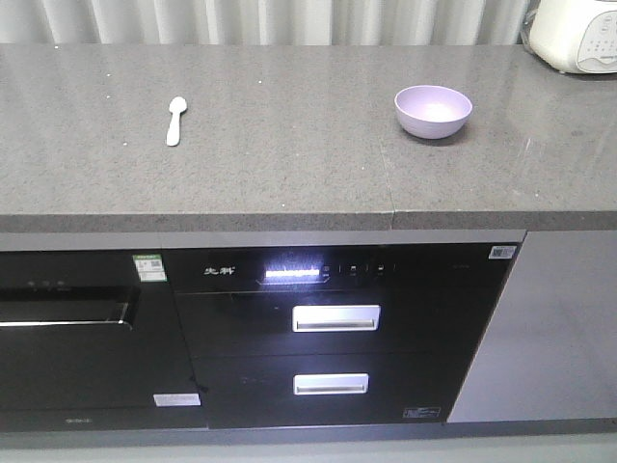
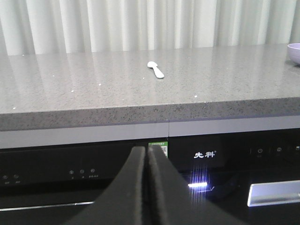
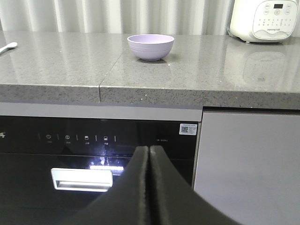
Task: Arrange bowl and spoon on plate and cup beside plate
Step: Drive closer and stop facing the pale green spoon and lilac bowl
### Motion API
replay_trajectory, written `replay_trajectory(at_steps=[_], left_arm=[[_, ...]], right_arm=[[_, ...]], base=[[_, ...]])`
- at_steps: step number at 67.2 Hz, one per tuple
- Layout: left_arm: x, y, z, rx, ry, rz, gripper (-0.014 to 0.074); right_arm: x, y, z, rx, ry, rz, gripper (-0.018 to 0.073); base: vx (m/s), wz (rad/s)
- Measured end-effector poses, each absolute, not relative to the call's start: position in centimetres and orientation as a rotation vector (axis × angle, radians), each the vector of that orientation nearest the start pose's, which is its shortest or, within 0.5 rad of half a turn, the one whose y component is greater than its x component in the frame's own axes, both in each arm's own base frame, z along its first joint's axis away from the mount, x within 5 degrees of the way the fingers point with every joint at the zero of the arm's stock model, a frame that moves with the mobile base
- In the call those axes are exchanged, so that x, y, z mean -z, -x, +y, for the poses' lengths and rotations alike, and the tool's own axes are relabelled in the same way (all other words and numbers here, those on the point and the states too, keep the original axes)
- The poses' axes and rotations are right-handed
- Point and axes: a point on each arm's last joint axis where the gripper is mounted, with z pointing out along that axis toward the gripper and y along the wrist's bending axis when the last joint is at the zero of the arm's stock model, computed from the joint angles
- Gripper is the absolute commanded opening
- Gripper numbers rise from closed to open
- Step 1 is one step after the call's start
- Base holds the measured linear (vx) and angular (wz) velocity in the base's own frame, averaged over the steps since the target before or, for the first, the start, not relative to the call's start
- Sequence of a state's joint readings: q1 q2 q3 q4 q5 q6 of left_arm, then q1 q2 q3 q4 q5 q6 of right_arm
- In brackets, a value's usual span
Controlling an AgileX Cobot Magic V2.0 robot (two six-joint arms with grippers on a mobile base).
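Observation:
A lilac bowl point(image 1: 433, 110) stands upright on the grey stone counter point(image 1: 289, 145), right of centre; it also shows in the right wrist view point(image 3: 151, 47) and at the edge of the left wrist view point(image 2: 294, 52). A pale spoon point(image 1: 174, 121) lies on the counter to the left, seen too from the left wrist point(image 2: 155, 69). The plate and the cup are out of view. My left gripper point(image 2: 148, 151) is shut on nothing, in front of the counter, above the height of its top. My right gripper point(image 3: 149, 149) is likewise shut and empty, above the height of the counter top.
A white electric cooker point(image 1: 576, 34) stands at the counter's back right corner point(image 3: 265, 21). Black built-in appliances with silver drawer handles point(image 1: 335, 317) sit under the counter, and a grey cabinet door point(image 3: 248, 164) is to their right. Curtains hang behind.

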State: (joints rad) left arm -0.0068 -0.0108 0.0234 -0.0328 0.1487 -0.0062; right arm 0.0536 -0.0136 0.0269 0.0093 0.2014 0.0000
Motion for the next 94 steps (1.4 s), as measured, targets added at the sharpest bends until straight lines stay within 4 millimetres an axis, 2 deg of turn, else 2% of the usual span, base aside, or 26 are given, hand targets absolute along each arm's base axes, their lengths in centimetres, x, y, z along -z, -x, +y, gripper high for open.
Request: replay_trajectory(at_steps=[94], left_arm=[[-19.24,-5.64,-0.08,0.039,0.023,1.645,-0.0006]], right_arm=[[-18.66,-5.57,0.32,-0.048,0.039,1.698,-0.0011]], base=[[0.17,-0.01]])
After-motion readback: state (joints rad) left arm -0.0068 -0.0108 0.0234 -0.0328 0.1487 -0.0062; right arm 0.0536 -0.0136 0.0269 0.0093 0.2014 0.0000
